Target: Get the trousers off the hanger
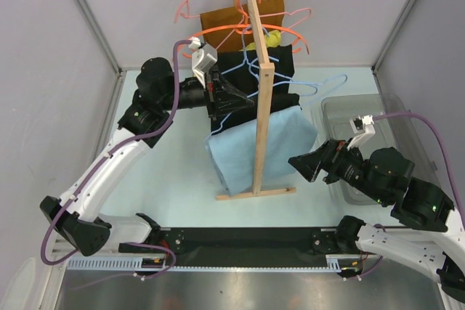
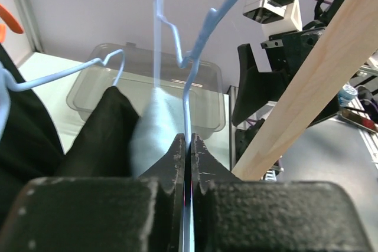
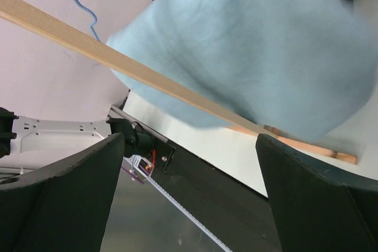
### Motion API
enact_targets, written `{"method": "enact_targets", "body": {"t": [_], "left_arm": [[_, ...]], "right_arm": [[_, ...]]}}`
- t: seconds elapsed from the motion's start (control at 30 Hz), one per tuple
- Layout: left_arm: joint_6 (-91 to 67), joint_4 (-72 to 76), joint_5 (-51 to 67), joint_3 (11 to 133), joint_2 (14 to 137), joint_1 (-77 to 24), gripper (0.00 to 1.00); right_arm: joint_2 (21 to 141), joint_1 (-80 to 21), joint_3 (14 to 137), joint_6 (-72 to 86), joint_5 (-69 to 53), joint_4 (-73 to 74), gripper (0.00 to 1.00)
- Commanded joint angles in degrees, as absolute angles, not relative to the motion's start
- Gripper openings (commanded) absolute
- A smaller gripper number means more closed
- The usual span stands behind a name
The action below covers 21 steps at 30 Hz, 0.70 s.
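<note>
At table centre, trousers are hanging off the wooden rack, draping just below the black garments, w/ the hanger wire rising above them. L gripper is pinching that wire btwn tightly pressed fingers, prob. high on the hanger, though blur is hiding exactly where. R gripper is hovering just beside the cloth, fingers spread wide, gripping nothing, near the clear bin.

1. The left gripper is pinching the hanger, jaws closed on its wire.
2. The trousers are hanging blurred just left of it, seemingly touching a black garment.
3. A wooden post is slanting at right; a clear bin is sitting behind.
</note>
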State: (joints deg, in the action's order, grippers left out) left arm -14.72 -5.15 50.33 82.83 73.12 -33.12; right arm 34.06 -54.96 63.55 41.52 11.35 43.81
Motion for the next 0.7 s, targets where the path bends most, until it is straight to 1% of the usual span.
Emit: {"method": "enact_targets", "body": {"t": [0.0, 0.17, 0.27, 0.43, 0.67], "left_arm": [[-15.1, -2.5, 50.4, 82.6, 71.7, -33.7, 0.00], [-15.1, -2.5, 48.8, 82.4, 69.3, -33.8, 0.00], [-17.0, -2.1, 44.8, 82.5, 67.7, -33.8, 0.00], [-20.6, -3.9, 44.1, 86.6, 66.7, -33.7, 0.00], [-25.7, -3.3, 49.3, 91.4, 65.7, -33.7, 0.00]], "right_arm": [[33.1, -55.1, 63.6, 42.0, 12.7, 42.5, 1.00], [32.9, -55.1, 63.5, 41.9, 13.1, 42.4, 1.00], [33.0, -55.1, 63.5, 42.0, 13.2, 42.4, 1.00], [33.2, -55.1, 63.5, 42.4, 13.2, 42.5, 1.00], [32.9, -55.1, 63.4, 42.5, 13.8, 42.8, 1.00]]}}
